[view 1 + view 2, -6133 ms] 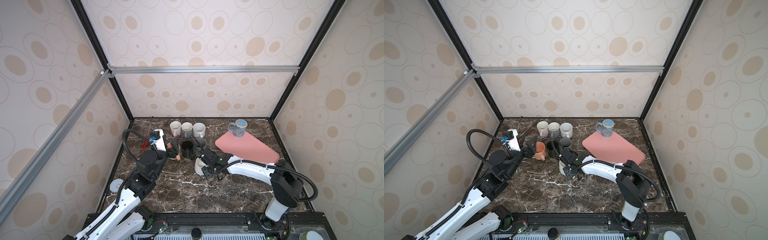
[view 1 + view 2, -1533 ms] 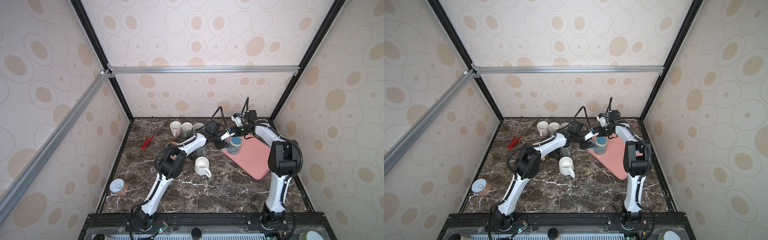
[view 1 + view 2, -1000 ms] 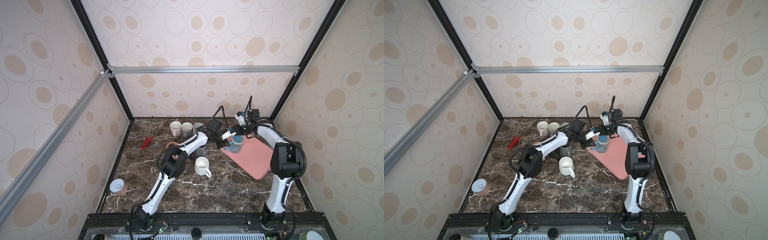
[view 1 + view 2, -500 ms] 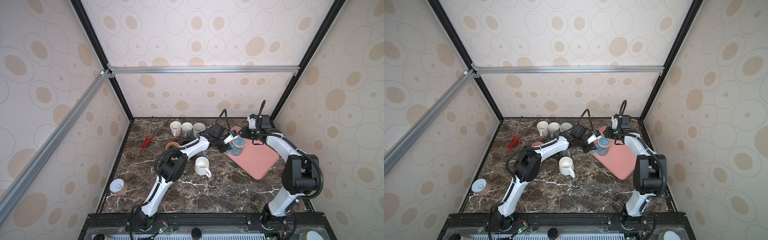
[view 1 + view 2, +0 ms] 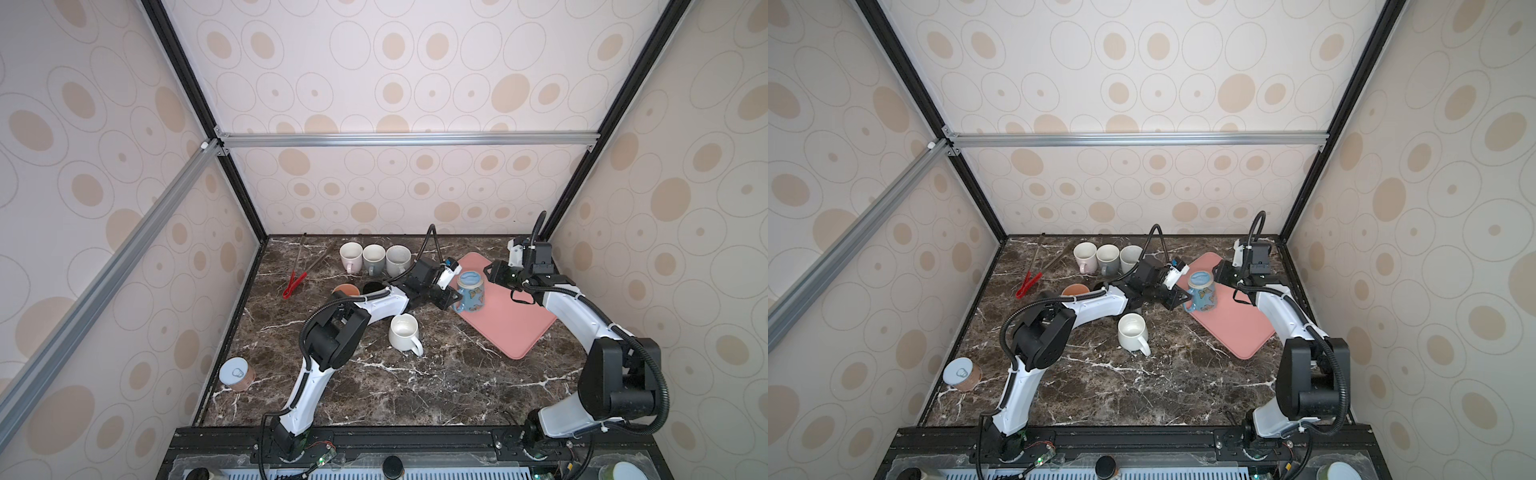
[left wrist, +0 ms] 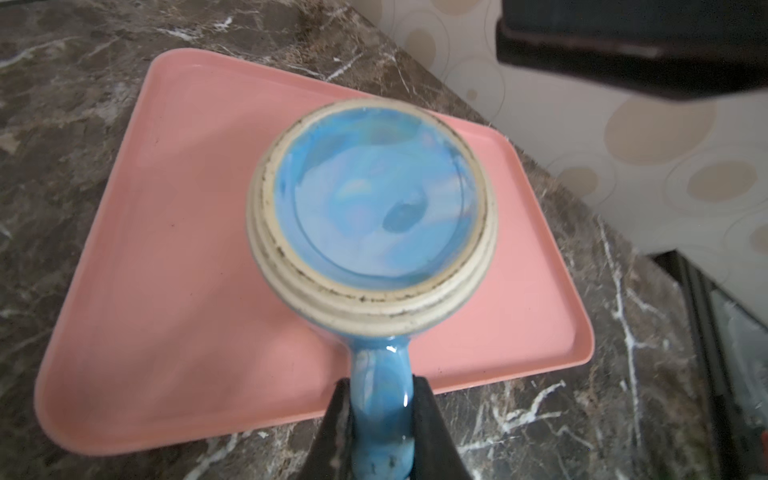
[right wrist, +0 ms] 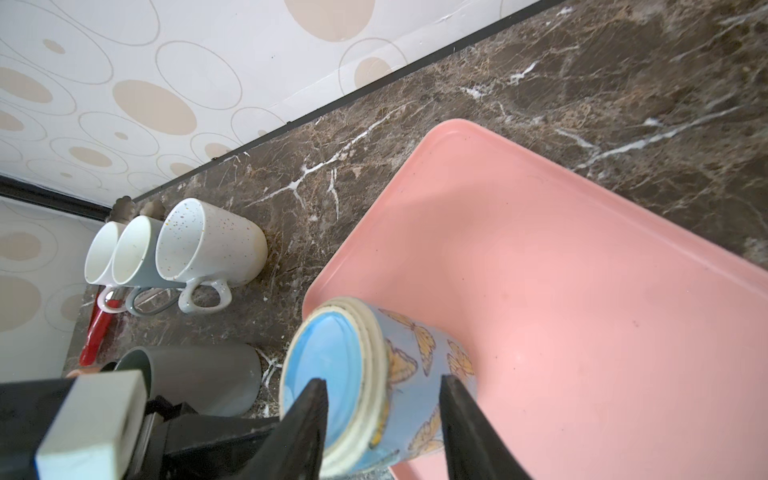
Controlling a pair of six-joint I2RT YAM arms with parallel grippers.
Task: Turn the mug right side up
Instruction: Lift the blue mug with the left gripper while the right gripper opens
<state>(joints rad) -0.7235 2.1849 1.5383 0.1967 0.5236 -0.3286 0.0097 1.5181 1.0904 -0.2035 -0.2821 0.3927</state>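
Since a second ago my right gripper (image 5: 493, 274) has drawn back toward the near right, off the blue butterfly-patterned ceramic mug (image 5: 470, 293); the flip is not yet begun.
My left gripper (image 6: 382, 399) pinches the mug's glossy blue loop handle (image 6: 381, 370). The mug stands upside down, cream-ringed base up, at the left edge of the pink plastic tray (image 5: 513, 332); whether its rim touches the tray I cannot tell. My right gripper hangs spread and empty, just right of the mug. Done, as I judge it: the handle grip. Left: lift, roll the mouth upward, set it down. Nearer, well apart, a white ceramic mug (image 5: 404, 330) stands upright on the brown marble tabletop (image 5: 415, 382).
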